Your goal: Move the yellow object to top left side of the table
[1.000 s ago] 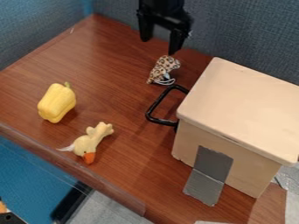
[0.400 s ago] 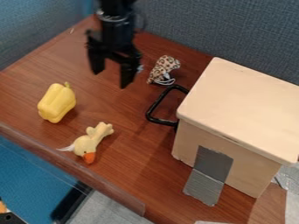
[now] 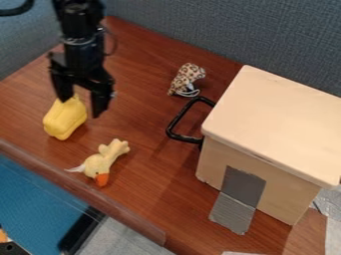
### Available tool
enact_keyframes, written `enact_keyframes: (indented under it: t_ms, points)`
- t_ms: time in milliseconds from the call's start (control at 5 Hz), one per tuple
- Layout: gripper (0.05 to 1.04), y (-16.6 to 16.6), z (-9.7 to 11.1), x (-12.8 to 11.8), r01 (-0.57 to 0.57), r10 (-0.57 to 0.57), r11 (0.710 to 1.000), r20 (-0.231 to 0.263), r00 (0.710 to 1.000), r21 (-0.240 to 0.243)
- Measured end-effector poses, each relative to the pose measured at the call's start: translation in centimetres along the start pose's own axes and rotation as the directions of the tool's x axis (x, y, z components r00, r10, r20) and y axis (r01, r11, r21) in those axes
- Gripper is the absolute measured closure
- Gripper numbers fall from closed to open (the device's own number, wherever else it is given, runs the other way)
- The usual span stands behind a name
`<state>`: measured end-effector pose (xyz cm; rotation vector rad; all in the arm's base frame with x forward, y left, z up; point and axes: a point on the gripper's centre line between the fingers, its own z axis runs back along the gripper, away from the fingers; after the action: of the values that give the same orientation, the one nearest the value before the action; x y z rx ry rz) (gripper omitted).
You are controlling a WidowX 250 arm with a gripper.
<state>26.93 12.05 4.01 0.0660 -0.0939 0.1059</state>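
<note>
while the black arm [image 3: 81, 20] hangs down from the top edge toward the left of the camera view, we record its gripper [image 3: 81, 108] over the left part of the brown table [image 3: 153, 187]. we note its 2 fingers [image 3: 100, 102] spread, with a plain gap between them; gripper released, nothing held.

task item: we locate the yellow pepper [image 3: 64, 119] on the table, toward the left side of the view, below the gripper in the frame. 1 finger overlaps the upper end of the pepper; from this angle we cannot tell whether the 2 touch.

other items: we log 1 pale yellow duck toy [image 3: 100, 162] lying near the front edge, below and to the right of the pepper, apart from it, with its orange beak toward that edge. we find 1 spotted toy [image 3: 186, 78] farther back, with white strands at its lower end, near the box. we see the beige box [image 3: 266, 124] standing at the right, lid on, with a black handle [image 3: 172, 130] at its left side. we mark grey tape [image 3: 242, 191] running from the box's front face down onto the table. a grey-blue partition [image 3: 273, 37] rises behind.
</note>
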Motion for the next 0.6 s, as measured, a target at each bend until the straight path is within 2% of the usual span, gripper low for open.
enact_keyframes:
  t_ms: [200, 400, 600]
  points:
    - [0.083, 1.1, -0.4, -0.2, -0.044, 0.044, 0.999, 0.01, 0.999, 0.019]
    - [0.083, 1.2, -2.2, -0.5, -0.04, 0.041, 0.999, -0.053, 0.998, 0.02]
    - [0.133, 1.3, -3.7, -0.2, -0.036, 0.041, 0.998, -0.115, 0.992, 0.047]
